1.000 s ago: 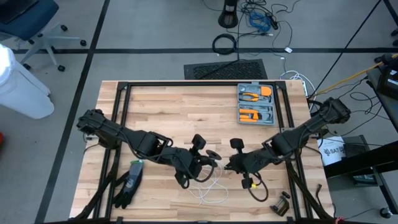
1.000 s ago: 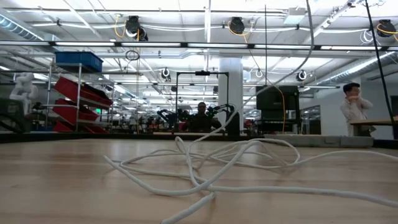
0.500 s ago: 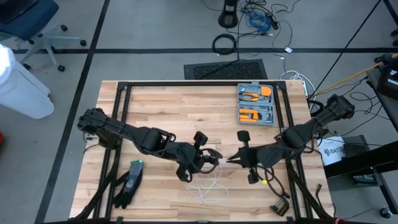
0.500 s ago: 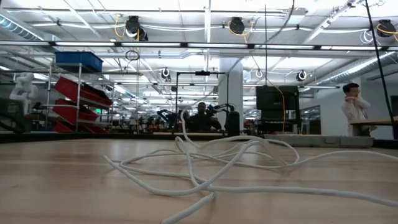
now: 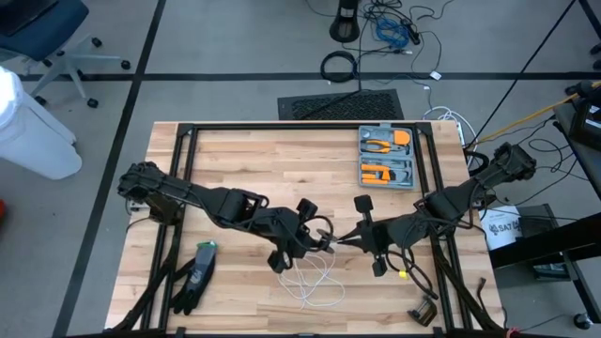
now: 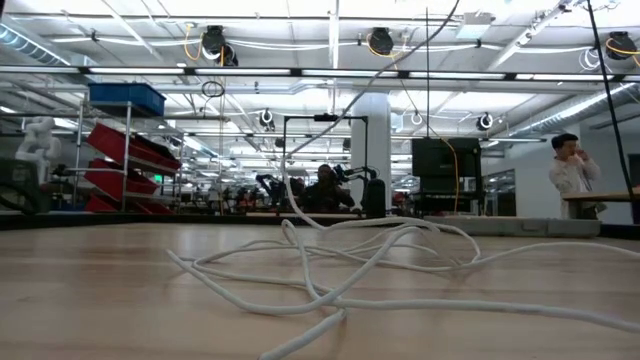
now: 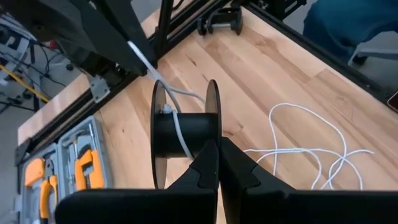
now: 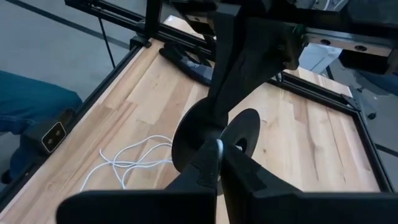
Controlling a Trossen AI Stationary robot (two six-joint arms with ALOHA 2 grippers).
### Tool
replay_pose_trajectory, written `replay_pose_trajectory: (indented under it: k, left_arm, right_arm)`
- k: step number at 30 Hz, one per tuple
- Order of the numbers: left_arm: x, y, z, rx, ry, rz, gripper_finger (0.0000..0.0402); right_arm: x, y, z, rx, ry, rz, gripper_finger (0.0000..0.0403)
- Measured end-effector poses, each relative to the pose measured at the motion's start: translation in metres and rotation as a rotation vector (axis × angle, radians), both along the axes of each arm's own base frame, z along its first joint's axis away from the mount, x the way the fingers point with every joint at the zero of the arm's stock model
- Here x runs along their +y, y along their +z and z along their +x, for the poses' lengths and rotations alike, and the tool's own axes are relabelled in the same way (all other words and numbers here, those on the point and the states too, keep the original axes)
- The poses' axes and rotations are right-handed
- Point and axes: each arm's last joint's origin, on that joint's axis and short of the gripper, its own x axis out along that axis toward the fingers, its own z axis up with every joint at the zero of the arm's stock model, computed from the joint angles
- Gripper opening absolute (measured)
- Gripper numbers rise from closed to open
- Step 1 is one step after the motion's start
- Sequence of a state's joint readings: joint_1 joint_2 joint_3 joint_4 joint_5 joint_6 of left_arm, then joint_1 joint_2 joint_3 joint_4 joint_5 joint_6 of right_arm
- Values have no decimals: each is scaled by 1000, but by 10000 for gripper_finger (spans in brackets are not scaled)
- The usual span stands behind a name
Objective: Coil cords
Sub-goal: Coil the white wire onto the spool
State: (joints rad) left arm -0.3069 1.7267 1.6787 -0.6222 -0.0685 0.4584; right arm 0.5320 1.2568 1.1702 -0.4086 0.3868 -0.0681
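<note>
Near the lower middle of the high view, the left gripper [image 5: 315, 239] is clamped on a black spool [image 7: 185, 141], its 2 fingers pinched together on the edge of one disc, as the left wrist view shows. The right gripper [image 5: 349, 238] sits just to its right, fingers closed on the white cord [image 5: 317, 279] where it runs up to the spool. Only a turn or so lies on the core; most of the cord rests in loose loops on the table [image 5: 282, 169], just below both grippers in the high view and across the centre of the low view. To wind well, I judge the right gripper should keep light tension and guide the cord between the 2 discs while the spool turns, letting slack feed without snagging the loops. Count: 1 cord, 1 spool, 2 arms, 1 tool tray [image 5: 386, 158] at upper right, 1 dark glove [image 5: 192, 277] at lower left.
</note>
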Motion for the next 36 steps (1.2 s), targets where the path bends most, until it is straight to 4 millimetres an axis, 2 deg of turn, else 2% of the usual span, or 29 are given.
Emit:
replay_pose_trajectory:
  k: [14, 20, 25, 30, 36]
  left_arm:
    - [-5, -4, -1, 58, -77, -93, 0]
    - [-5, -6, -1, 66, -73, -95, 0]
    - [-4, -8, -3, 102, -53, -96, 0]
    - [-3, -9, -3, 104, -32, -77, 0]
    - [-6, -8, -4, 97, -40, -77, 0]
  right_arm:
    - [0, 2, 1, -28, 42, -85, 31]
    - [4, -5, -5, 77, 37, 65, 45]
    - [27, -27, -13, 217, -58, 169, 69]
    - [52, -63, -11, 160, -156, 162, 100]
    - [57, -109, 1, 76, -327, 55, 149]
